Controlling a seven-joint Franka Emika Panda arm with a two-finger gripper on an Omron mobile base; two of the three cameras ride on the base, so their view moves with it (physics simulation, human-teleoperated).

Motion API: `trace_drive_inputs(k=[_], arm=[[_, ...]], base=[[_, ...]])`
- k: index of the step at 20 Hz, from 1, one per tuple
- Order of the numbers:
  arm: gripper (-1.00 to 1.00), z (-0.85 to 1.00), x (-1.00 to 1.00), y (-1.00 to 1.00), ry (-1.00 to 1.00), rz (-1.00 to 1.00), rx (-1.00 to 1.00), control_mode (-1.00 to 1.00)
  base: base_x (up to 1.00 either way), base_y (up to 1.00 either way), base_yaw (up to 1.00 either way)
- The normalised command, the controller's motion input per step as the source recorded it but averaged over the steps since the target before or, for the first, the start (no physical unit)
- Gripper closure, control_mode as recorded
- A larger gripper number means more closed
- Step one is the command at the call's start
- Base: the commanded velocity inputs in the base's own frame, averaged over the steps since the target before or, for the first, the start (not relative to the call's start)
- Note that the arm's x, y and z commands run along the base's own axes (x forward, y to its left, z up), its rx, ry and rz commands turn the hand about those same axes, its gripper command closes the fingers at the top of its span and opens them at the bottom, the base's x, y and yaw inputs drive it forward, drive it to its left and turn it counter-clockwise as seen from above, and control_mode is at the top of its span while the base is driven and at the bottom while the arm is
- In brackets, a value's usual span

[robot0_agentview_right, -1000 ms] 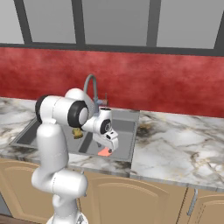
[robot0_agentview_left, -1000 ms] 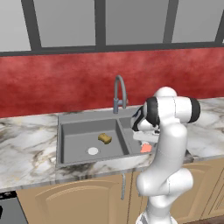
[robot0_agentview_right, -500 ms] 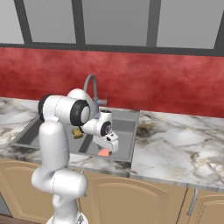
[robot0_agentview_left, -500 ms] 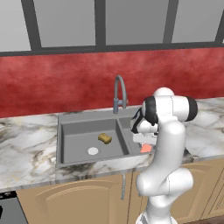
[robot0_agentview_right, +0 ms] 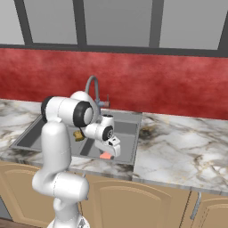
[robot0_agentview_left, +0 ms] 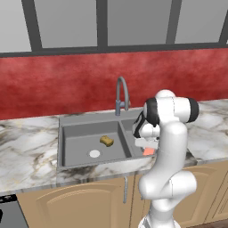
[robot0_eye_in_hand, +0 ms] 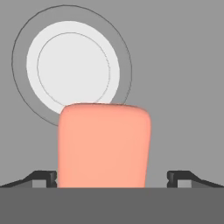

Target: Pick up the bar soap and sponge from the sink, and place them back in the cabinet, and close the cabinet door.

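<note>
You had the two-finger gripper [robot0_eye_in_hand: 112, 177] spread wide either side of the flat salmon-pink bar soap [robot0_eye_in_hand: 104, 146], overlapping the white round drain [robot0_eye_in_hand: 70, 65].

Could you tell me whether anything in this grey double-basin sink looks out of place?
Yes: a salmon-pink bar of soap lies beside the white round drain, and a yellow-brown sponge sits on the other basin's floor.

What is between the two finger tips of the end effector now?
In the hand view, the bar soap lies between the open end effector's tips, small gaps each side, partly covering the white drain.
</note>
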Motion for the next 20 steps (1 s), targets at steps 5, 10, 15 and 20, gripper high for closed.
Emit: trace_drive_inputs(k=[5, 10, 15, 20], arm=[[-1.00, -0.11, 0.00, 0.00, 0.00, 0.00, 0.00, -1.00], [-1.00, -0.07, 0.00, 0.00, 0.00, 0.00, 0.00, -1.00], [-1.00, -0.06, 0.00, 0.00, 0.00, 0.00, 0.00, -1.00], [1.00, -0.07, 0.00, 0.00, 0.00, 0.00, 0.00, -1.00]], base=[[0.00, 0.00, 0.00], [0.00, 0.00, 0.00], [0.00, 0.00, 0.00], [0.00, 0.00, 0.00]])
